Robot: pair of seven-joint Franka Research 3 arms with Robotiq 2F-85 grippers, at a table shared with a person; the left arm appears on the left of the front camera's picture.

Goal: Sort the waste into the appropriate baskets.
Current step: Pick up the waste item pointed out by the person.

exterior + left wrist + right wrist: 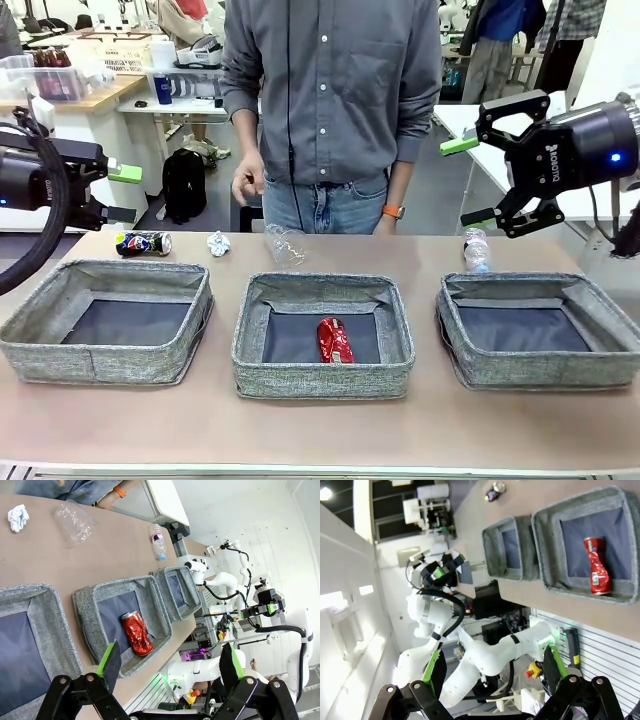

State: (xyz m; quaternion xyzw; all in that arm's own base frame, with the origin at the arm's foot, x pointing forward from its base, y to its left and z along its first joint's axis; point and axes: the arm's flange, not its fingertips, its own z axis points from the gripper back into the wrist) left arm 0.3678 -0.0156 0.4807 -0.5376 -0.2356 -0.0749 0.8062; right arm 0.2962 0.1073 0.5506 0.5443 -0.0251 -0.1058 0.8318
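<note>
Nearest the camera, the middle basket [323, 378] is set on the table [320, 430], and the crushed red can [335, 340] is lying inside it. The left basket [100, 362] and the right basket [545, 370] are placed to either side of it, apart from it. Behind the middle basket the clear plastic cup [285, 245] is laid on its side. The paper ball [218, 243] and the dark can [143, 243] are found farther left of it, and the water bottle [477, 250] farther right. The left end effector [122, 193] and the right end effector [468, 182] are held open and empty, high above the table and well out to either side of the middle basket.
</note>
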